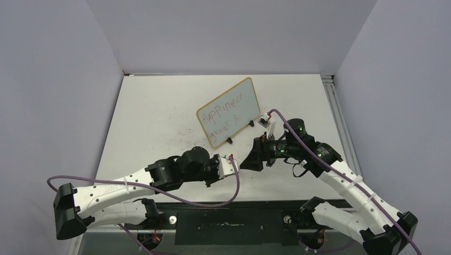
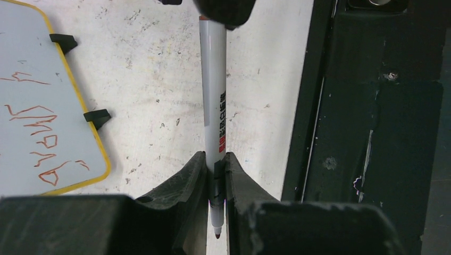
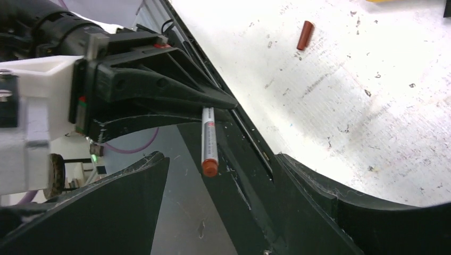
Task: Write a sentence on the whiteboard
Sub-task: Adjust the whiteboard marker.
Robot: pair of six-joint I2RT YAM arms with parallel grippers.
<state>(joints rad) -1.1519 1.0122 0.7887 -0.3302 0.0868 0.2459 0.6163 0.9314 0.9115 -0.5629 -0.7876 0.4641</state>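
The whiteboard [image 1: 249, 103] stands tilted on black feet at the table's middle, with the red sentence [image 1: 224, 113] on it in two slanted lines. Its corner and lettering also show in the left wrist view [image 2: 26, 154]. My left gripper [image 2: 215, 159] is shut on a white marker [image 2: 213, 90], whose red tip points back toward the wrist. My right gripper [image 3: 220, 159] is open wide, and the marker's orange rear end [image 3: 210, 167] lies at the mouth of its jaws without touching them. The two grippers face each other in front of the board [image 1: 242, 159].
A red-brown marker cap [image 3: 305, 35] lies loose on the scuffed white tabletop [image 3: 372, 106]. The black base rail [image 2: 372, 133] runs along the near edge, nearer than the left gripper. Grey walls enclose the table on three sides.
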